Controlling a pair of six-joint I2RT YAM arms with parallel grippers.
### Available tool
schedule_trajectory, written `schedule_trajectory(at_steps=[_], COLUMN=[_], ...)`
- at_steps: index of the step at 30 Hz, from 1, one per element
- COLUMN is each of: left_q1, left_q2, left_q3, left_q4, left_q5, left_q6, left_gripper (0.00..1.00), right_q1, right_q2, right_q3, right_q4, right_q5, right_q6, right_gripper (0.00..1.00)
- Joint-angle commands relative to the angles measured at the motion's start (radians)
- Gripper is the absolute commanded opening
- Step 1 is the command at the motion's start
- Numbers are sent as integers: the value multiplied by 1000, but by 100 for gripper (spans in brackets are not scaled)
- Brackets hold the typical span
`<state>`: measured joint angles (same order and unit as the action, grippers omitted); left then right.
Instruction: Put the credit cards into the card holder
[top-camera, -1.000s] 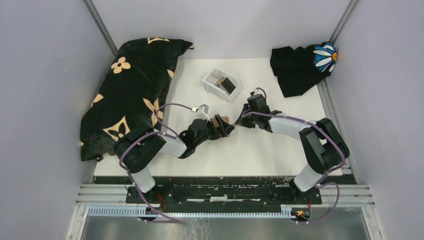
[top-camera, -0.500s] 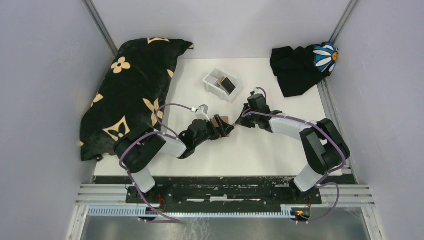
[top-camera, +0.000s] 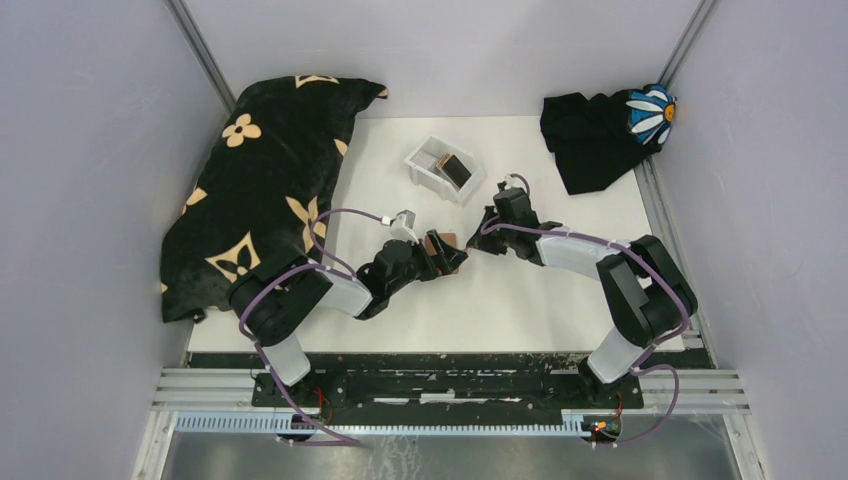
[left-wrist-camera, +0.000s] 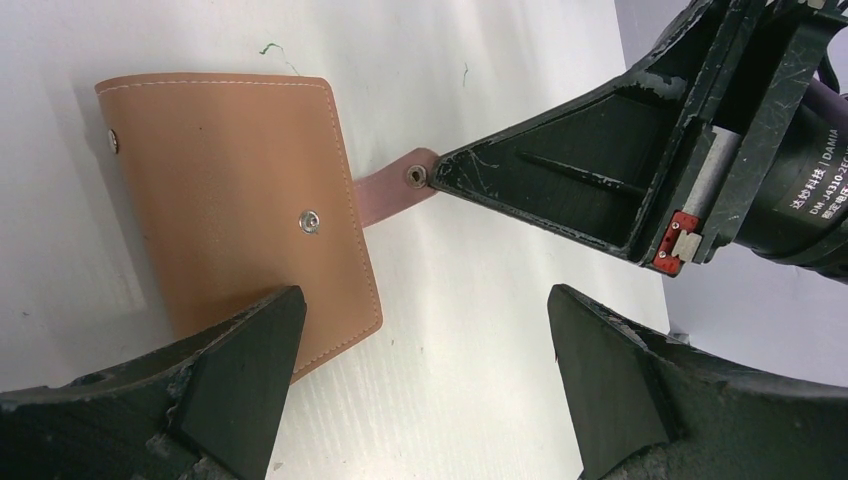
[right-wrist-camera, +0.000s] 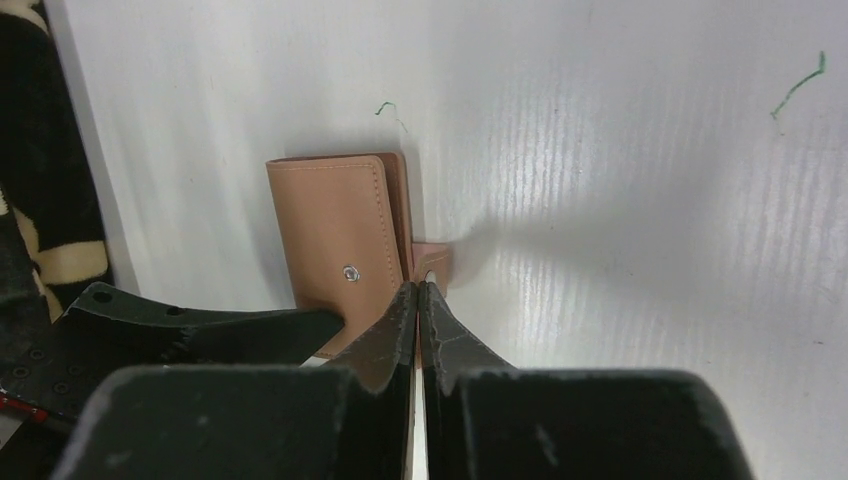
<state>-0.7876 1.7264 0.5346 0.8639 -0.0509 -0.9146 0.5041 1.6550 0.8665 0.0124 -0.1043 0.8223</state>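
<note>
The card holder (top-camera: 447, 247) is a tan leather wallet lying folded on the white table, with a snap on its face (left-wrist-camera: 230, 190). Its small strap (left-wrist-camera: 392, 192) sticks out to the side. My right gripper (top-camera: 478, 236) is shut, with its fingertips pinched on the end of that strap (right-wrist-camera: 430, 258). My left gripper (left-wrist-camera: 422, 300) is open and low over the table, with its left finger (left-wrist-camera: 250, 350) over the wallet's near corner. A dark credit card (top-camera: 457, 168) lies in the white tray. Other cards are not visible.
The white plastic tray (top-camera: 424, 163) stands behind the wallet. A black cushion with tan flower prints (top-camera: 265, 190) fills the left side. A black cloth with a daisy patch (top-camera: 600, 135) lies at the back right. Grey walls close in both sides.
My right gripper has shifted slightly back and left while holding the strap. My left gripper has barely moved.
</note>
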Motion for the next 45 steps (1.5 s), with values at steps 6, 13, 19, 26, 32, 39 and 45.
schedule_trajectory(at_steps=[6,13,19,26,32,39,45], left_q1=[-3,-2,-2,-2,-2,-1,1], left_q2=[-14,-7,5,22,44,54,63], left_q3=[-21,-35,-71,-79,-81,-76,-78], left_q4=[19,61,163,229,266,274,279], left_q5=[-41,-29,-10,16,29,34,33], left_q6=[-12,-7,-12,-9,-12,-13,-14], left_gripper=[99,99,99,99,100,99,98], right_q1=[42,54,55,60,65,68,74], right_q2=[29,31,43,69,91,104,119], right_q3=[38,44,48,65,80,94,106], right_q4=[57,67,89,100,107,109,109], right_q5=[-33,-54,-87,-112,-125,-135,-139], right_q6=[-4,-5,7,17,22,23,21], right_gripper=[3,2,2,2,1,1,1])
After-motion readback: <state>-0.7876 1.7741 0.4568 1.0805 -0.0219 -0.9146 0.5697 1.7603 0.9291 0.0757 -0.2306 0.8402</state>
